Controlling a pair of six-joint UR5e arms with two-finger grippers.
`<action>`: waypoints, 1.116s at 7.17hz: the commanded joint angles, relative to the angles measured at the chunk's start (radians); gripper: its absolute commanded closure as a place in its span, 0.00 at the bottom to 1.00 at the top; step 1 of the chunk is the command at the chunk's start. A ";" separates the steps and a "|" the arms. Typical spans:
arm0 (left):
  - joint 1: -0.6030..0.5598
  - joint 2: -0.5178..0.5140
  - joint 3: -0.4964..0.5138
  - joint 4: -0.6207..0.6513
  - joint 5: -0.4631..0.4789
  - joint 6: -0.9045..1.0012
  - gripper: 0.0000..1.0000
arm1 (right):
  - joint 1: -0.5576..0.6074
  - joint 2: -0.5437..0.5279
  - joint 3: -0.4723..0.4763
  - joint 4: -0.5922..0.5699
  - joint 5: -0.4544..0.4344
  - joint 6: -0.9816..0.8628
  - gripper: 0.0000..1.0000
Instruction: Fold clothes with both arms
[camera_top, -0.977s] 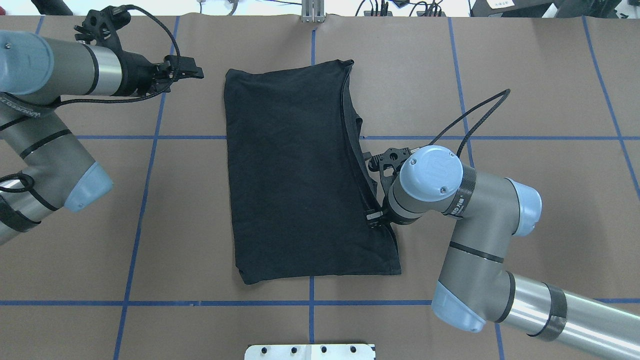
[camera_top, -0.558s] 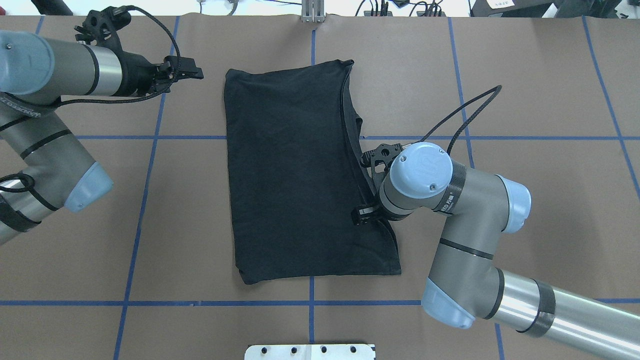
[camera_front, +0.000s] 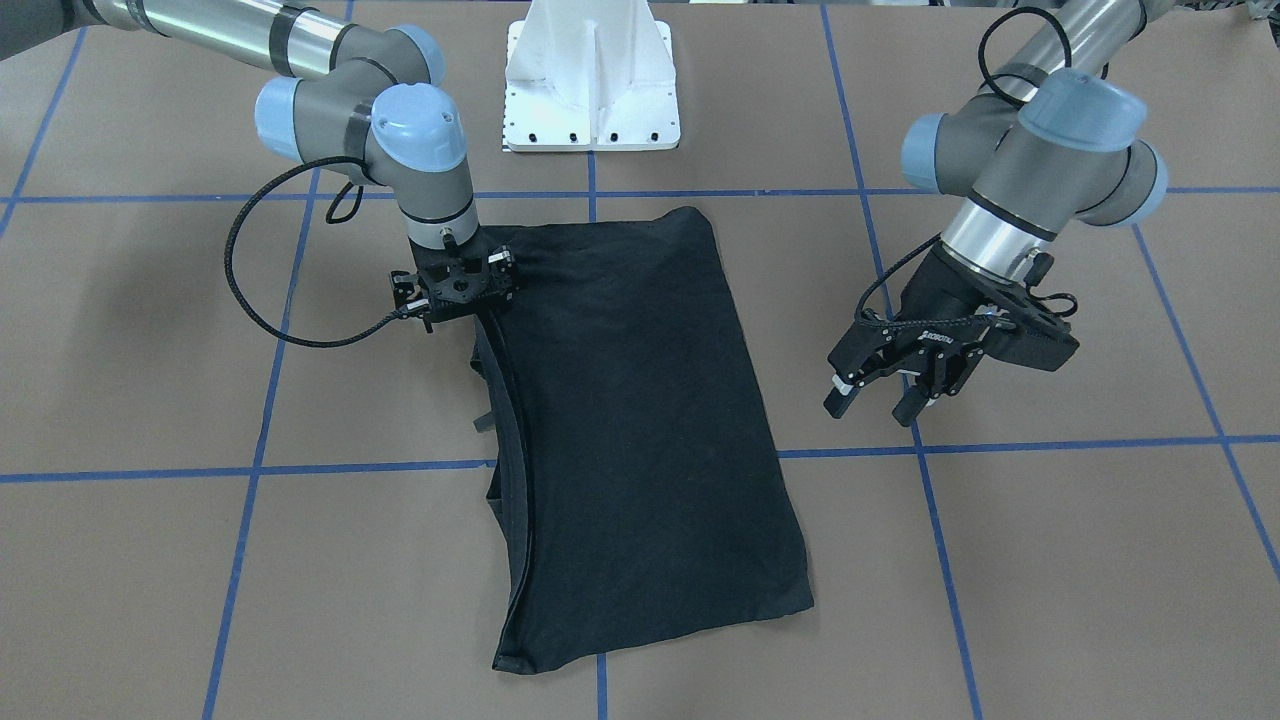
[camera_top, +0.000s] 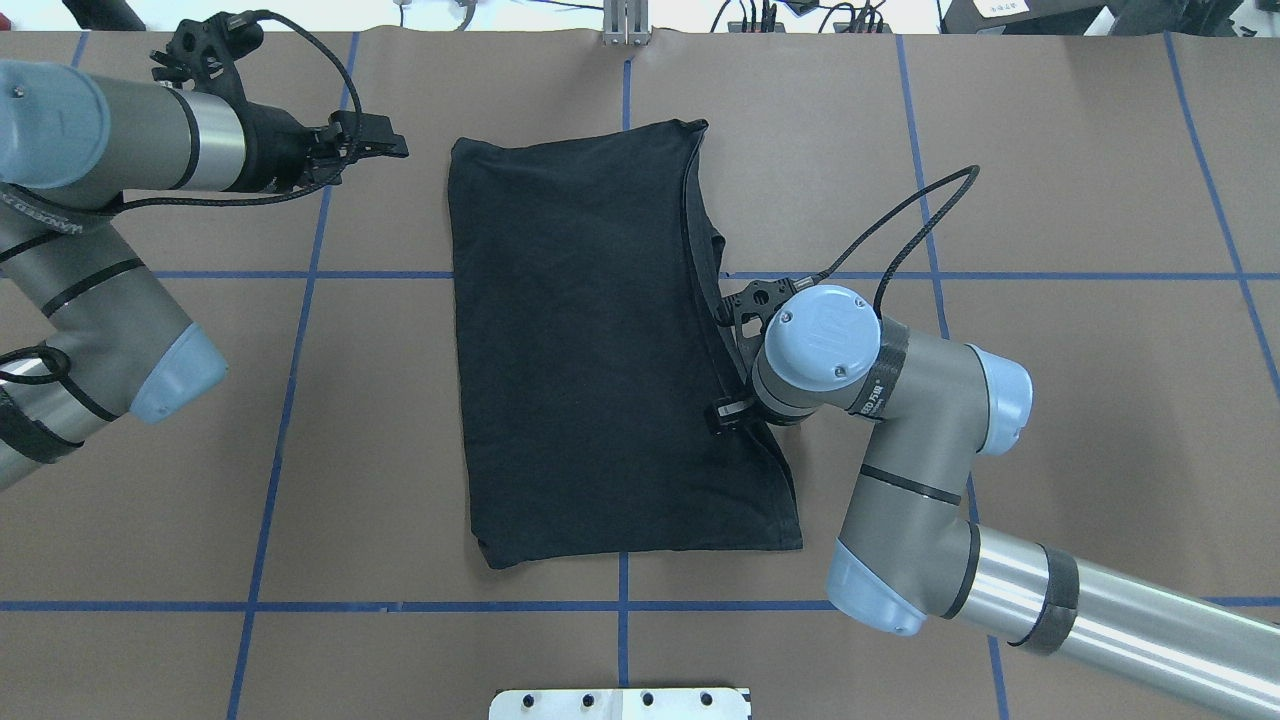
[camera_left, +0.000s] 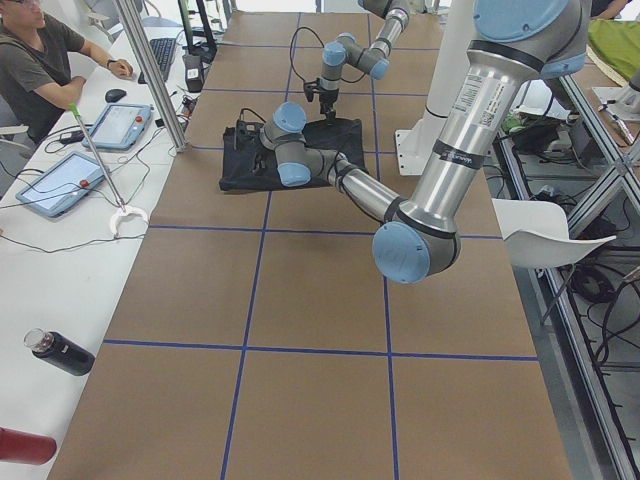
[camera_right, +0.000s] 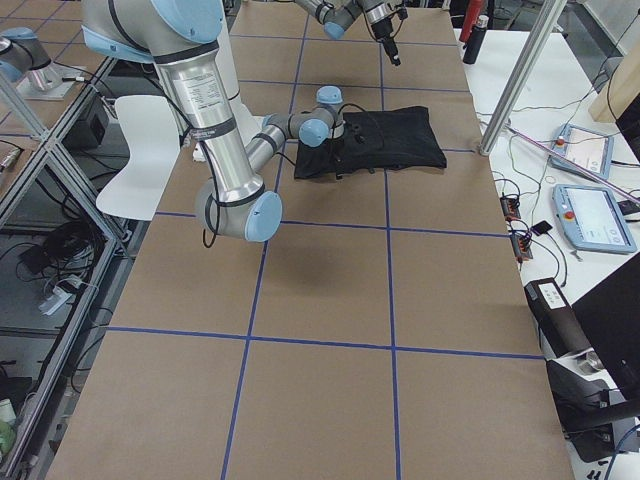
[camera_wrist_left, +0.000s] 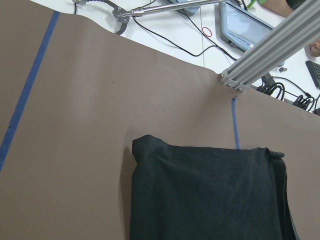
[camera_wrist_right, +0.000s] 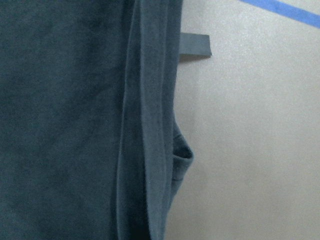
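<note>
Here, garment: a black cotton T-shirt (camera_top: 590, 350), folded into a long rectangle with only plain black cloth showing, is laid flat at the middle of the brown paper-covered table (camera_top: 1050, 150), which is marked with blue tape lines.
Edges: the side toward the table's left edge is a smooth fold. Along the side toward the right edge several layered hems are stacked and slightly splayed, and a small flap is seen poking out.
Right claw: the black two-finger right gripper (camera_top: 728, 415) is pointed straight down at that layered side, nearer its robot-side end. It is spread; whether it is touching cloth cannot be told.
Left claw: the black two-finger left gripper (camera_front: 880, 395) is held above bare paper off the shirt's far-left corner, with its fingers spread and nothing between them.
Open room: bare paper is left on every side of the shirt, widest toward the left and right edges.
Surroundings: a white pedestal base (camera_front: 592, 90) is set at the robot-side edge, and an aluminium post (camera_wrist_left: 265, 55) is fixed at the far edge, in line with the shirt.
In the way: the grey tubular right arm (camera_top: 930, 385), with its looping black cable (camera_top: 970, 174), is stretched over the paper beside the shirt's right side.
</note>
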 joint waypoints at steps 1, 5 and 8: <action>0.000 0.000 0.000 0.000 -0.001 0.000 0.00 | 0.005 0.000 -0.013 0.001 -0.001 -0.013 0.01; 0.000 -0.005 0.000 0.002 -0.001 0.000 0.00 | 0.060 -0.007 -0.013 -0.002 0.014 -0.039 0.01; 0.000 -0.008 0.000 0.003 0.001 0.000 0.00 | 0.097 -0.032 -0.015 -0.004 0.020 -0.076 0.01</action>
